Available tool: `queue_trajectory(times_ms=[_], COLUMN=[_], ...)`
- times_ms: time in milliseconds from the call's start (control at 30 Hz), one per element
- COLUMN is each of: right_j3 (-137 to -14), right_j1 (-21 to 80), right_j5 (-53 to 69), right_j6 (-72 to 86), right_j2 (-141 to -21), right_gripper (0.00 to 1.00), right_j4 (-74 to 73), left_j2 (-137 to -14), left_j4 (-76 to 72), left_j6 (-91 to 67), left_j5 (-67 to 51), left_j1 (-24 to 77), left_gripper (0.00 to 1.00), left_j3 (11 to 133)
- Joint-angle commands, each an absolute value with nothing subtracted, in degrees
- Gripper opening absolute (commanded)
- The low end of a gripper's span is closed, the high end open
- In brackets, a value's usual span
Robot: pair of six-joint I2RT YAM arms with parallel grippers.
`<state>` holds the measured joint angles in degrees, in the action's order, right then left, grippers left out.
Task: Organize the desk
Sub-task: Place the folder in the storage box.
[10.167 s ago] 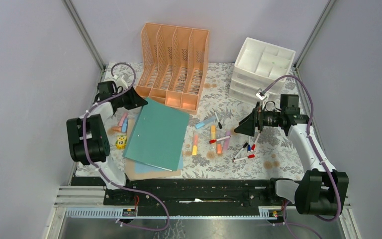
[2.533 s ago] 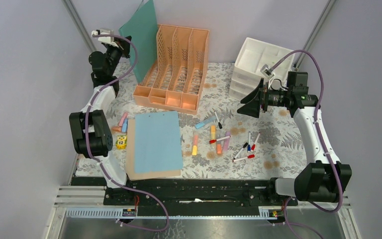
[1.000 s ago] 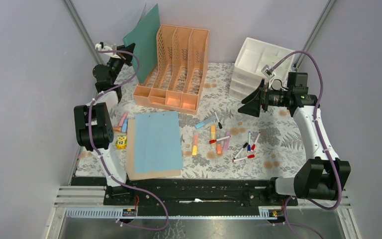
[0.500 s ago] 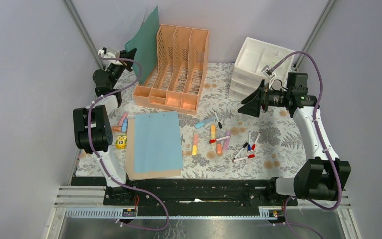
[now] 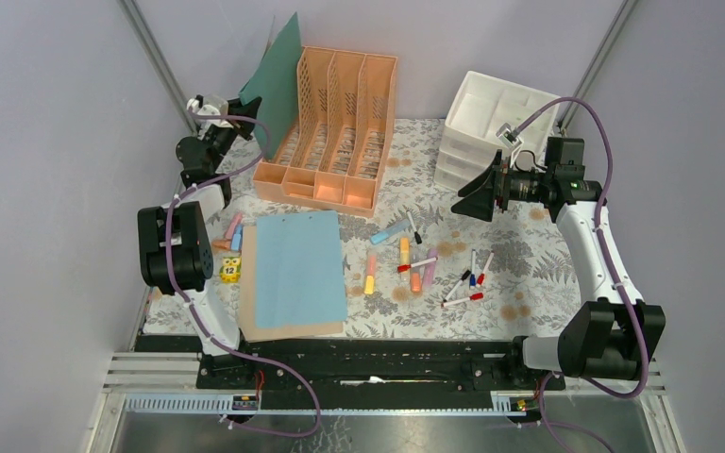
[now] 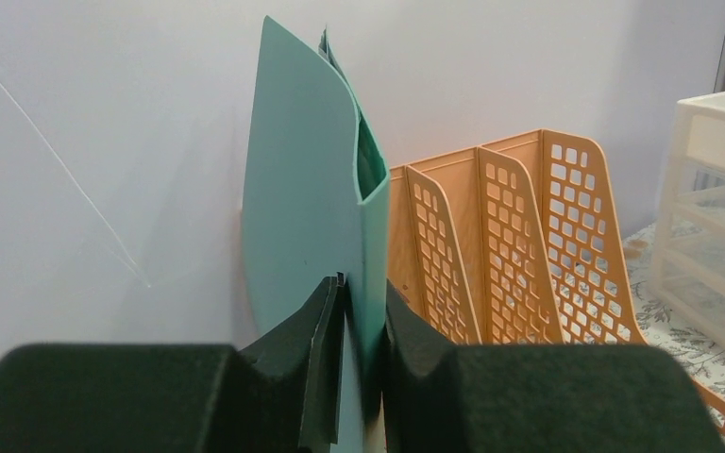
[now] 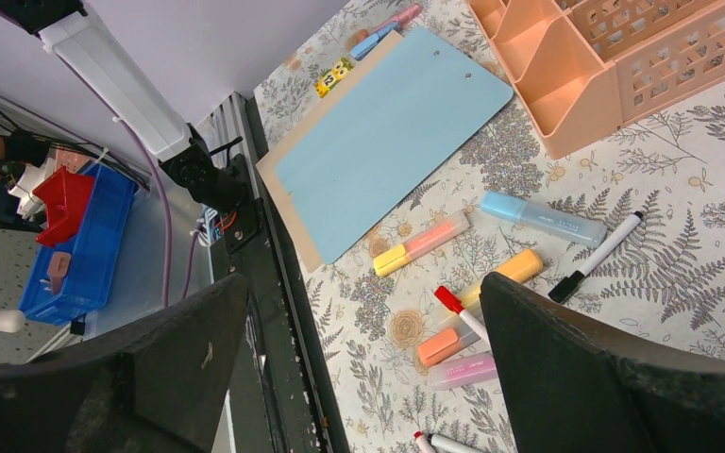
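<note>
**Desk: what's on the cloth**

Desk (image 5: 529, 311), fern-and-flower cloth. Far side: peach file rack (image 5: 335, 132) L of ctr, white drawer unit (image 5: 496, 118) at far R. Near L: tan board (image 5: 245, 283) flat on the cloth, blue folder (image 5: 297, 269) on top. Just L of it: yellow block (image 5: 230, 271), pink + blue highlighters (image 5: 234, 231). Ctr: loose highlighters (image 5: 403, 250), thin markers (image 5: 467, 283) to their R.
</note>
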<state>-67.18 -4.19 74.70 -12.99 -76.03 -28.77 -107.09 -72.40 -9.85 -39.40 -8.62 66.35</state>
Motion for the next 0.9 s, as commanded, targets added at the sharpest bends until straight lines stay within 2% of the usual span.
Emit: queue_trajectory(times_ms=[0,500,600,700,767,867], right_j3=[-67.1,-66.7,-66.8,-66.7,-66.7,-66.7], right_j1=[-4.5,-4.5,-4.5,-4.5,-4.5,-4.5], right_j5=[76.7,77.2,77.2,77.3,77.3,77.3], right_j6=[-12.6,-12.4,-12.4,-12.4,-12.4,-12.4], right_j2=[-75.8,-75.8,-75.7,-75.5,-75.6,-75.5], right_gripper=[1.0,1.0,1.0,1.0,1.0,1.0], right_j4=[-26.9,-26.5,-26.5,-26.5,-26.5,-26.5], left_j2=[-107.3,-106.4,-105.6,-104.9,-104.7,-104.0], left_j4=[-65.5,-61.5,-57.6,-50.9,-46.6,-42.3], left_j6=[-11.6,-12.9,-12.6,-10.8,-9.7,-8.6], left_j5=[-43.1,-40.5,-37.9,-35.6,-34.8,-32.2], left_j1=[-8.8,-8.5,-8.1,-7.4,-6.7,-5.6], left_gripper=[0.22,0.38,0.45,0.48,0.47,0.38], left_j3=[67.7,71.7,72.7,74.6,76.5,78.3])
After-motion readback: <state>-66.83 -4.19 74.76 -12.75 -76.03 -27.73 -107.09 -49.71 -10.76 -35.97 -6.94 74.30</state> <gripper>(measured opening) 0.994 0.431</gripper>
